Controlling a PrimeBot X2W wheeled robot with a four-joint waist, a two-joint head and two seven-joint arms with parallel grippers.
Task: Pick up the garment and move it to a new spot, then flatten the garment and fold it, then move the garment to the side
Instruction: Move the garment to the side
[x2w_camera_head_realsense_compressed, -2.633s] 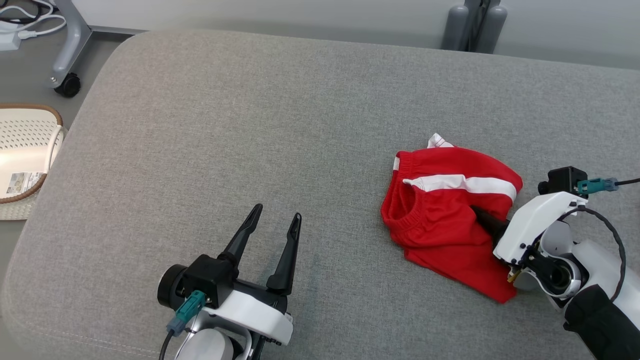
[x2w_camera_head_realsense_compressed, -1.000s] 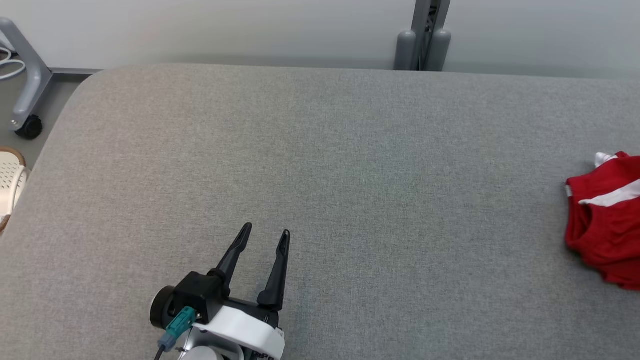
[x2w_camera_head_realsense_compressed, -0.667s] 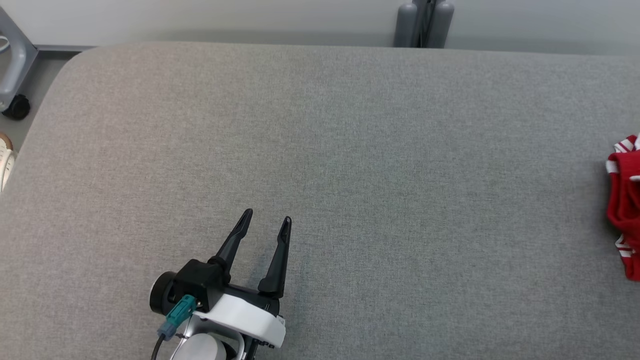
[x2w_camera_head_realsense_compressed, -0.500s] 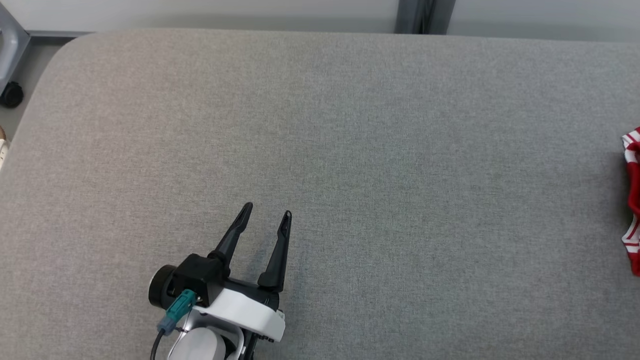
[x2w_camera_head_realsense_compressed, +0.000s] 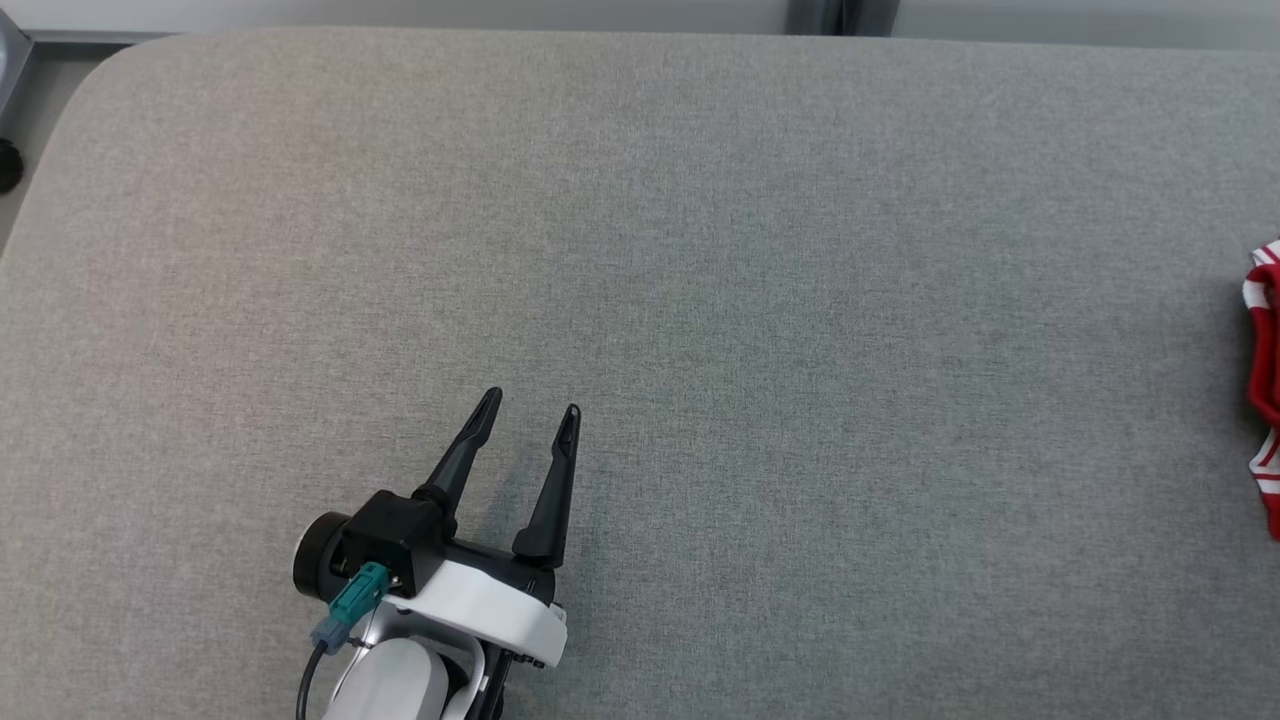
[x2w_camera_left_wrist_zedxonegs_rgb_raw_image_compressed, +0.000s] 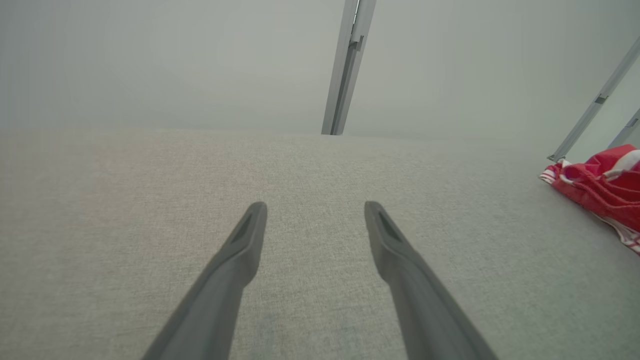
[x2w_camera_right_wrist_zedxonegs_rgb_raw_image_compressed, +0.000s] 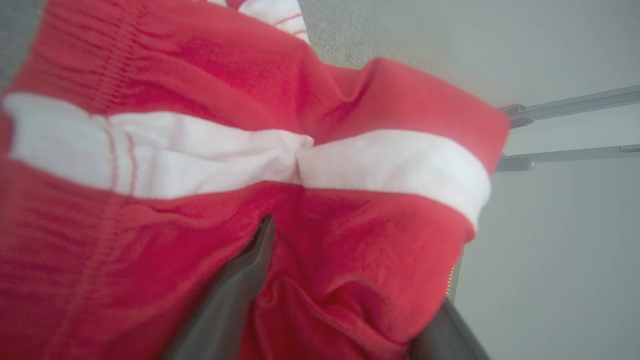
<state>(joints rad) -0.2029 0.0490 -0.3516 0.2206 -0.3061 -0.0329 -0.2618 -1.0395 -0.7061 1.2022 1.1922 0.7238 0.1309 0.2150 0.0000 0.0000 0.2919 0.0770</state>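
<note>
The garment (x2w_camera_head_realsense_compressed: 1265, 380) is red cloth with white stripes; a sliver of it lies at the right edge of the head view, on the grey cushioned surface (x2w_camera_head_realsense_compressed: 700, 300). The left wrist view has it bunched at the far right (x2w_camera_left_wrist_zedxonegs_rgb_raw_image_compressed: 600, 185). In the right wrist view the garment (x2w_camera_right_wrist_zedxonegs_rgb_raw_image_compressed: 200, 75) looms close, and my right gripper (x2w_camera_right_wrist_zedxonegs_rgb_raw_image_compressed: 325, 260) has its fingers (x2w_camera_right_wrist_zedxonegs_rgb_raw_image_compressed: 240, 290) spread apart with a fold of red cloth between them; the other fingertip is hidden by cloth. My left gripper (x2w_camera_head_realsense_compressed: 530, 405) rests open and empty near the front left, far from the garment, its fingers (x2w_camera_left_wrist_zedxonegs_rgb_raw_image_compressed: 240, 260) apart over bare fabric.
A grey metal post (x2w_camera_head_realsense_compressed: 840, 15) stands behind the surface's far edge, and slanted posts (x2w_camera_left_wrist_zedxonegs_rgb_raw_image_compressed: 345, 65) show in the left wrist view. A black caster wheel (x2w_camera_head_realsense_compressed: 8, 165) sits on the floor past the rounded left corner.
The head camera has tilted, so the far edge sits higher in the picture. The garment has gone from right of centre to the right edge. My left gripper stays open in place.
</note>
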